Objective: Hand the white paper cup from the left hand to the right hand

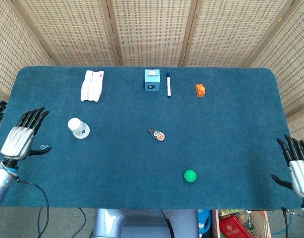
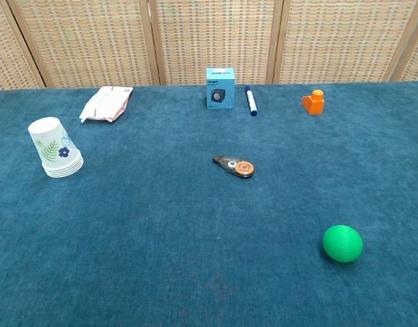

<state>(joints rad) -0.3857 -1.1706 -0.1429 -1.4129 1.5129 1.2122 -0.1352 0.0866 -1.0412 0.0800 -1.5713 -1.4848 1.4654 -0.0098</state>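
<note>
While the white paper cup point(image 1: 78, 128) stands upside down at the table's point(image 1: 231, 129) left side, untouched, the left hand point(image 1: 22, 139) hovers just to its left, released, fingers spread, holding nothing. Cup's axis upright, rim down; what's nested inside, can't tell. Right hand point(image 1: 298, 168) waits well apart at the right edge, spread and empty.

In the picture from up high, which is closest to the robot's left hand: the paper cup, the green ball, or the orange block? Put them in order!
Measured from the left hand in the head view:
1. White paper cup, just to the hand's right, on the table's left side.
2. Green ball, toward the near right.
3. Orange block, far back on the right.
</note>
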